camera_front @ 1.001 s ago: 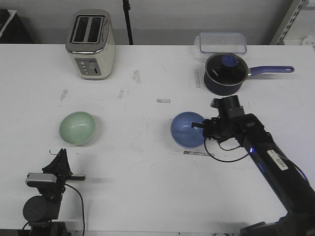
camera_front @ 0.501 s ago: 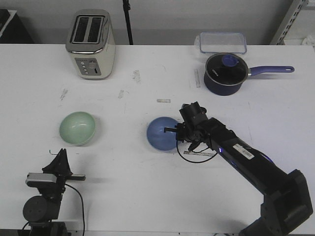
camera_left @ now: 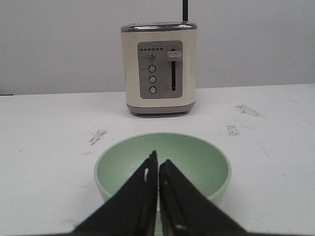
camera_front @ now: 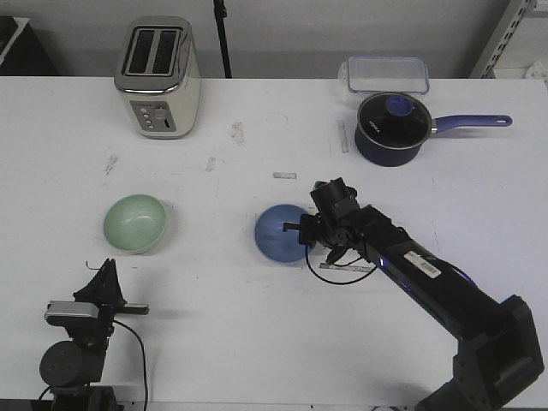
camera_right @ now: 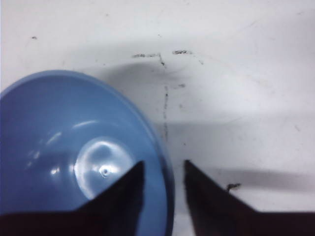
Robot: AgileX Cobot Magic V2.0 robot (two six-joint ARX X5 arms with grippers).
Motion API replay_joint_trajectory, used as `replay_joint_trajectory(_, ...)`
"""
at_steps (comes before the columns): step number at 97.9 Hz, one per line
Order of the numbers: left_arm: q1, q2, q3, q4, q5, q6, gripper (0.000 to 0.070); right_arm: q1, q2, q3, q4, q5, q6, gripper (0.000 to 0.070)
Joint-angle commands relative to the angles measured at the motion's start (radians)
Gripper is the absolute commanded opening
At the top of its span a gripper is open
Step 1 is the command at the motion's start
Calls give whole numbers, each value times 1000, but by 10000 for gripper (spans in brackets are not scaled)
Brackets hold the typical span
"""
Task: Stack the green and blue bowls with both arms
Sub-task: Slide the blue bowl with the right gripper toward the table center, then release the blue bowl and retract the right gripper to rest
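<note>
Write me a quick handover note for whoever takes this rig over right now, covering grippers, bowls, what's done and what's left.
Right gripper: one finger inside and one outside the blue bowl's rim, at mid-table; it is opening, not clamped.
Left gripper: shut, empty, parked at the near-left edge, pointing at the green bowl.
Green bowl: upright on the table, left side, untouched.
Done: blue bowl taken at the rim.
Left: bring the bowls together and stack them.

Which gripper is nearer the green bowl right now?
Left. The left gripper sits just in front of the green bowl, jaws together, pointing at it. The right gripper is far off to the right, jaws straddling the blue bowl rim.
</note>
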State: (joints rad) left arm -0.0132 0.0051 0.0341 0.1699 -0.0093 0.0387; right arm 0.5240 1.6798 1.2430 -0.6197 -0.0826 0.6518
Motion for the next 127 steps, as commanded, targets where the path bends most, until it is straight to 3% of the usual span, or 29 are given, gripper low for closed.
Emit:
replay_joint_trajectory(1, 1, -2, -22, 11, 2, 1, 2, 7, 11, 13, 3, 0, -3, 319)
replay_joint_trajectory(16, 1, -2, -22, 11, 2, 1, 2, 5, -41, 13, 21, 6, -40, 429)
replay_joint_trajectory(37, 1, -2, -22, 11, 2, 1, 2, -24, -141, 13, 99, 12, -199, 426)
replay_joint_trajectory(55, 1, -2, -22, 11, 2, 1, 2, -84, -224, -27, 225, 12, -401, 417)
replay_joint_trajectory(64, 1, -2, -22, 11, 2, 1, 2, -127, -279, -89, 326, 12, -502, 350)
replay_joint_trajectory(76, 1, -2, -22, 11, 2, 1, 2, -194, -364, -183, 446, 11, -581, 65)
replay_joint_trajectory(80, 1, -2, -22, 11, 2, 1, 2, -219, -393, -214, 477, 11, -608, 0)
replay_joint_trajectory(111, 1, -2, -22, 11, 2, 1, 2, -401, -632, -491, 744, -26, -646, 3)
replay_joint_trajectory(127, 1, -2, -22, 11, 2, 1, 2, -467, -768, -636, 818, -25, -645, 3)
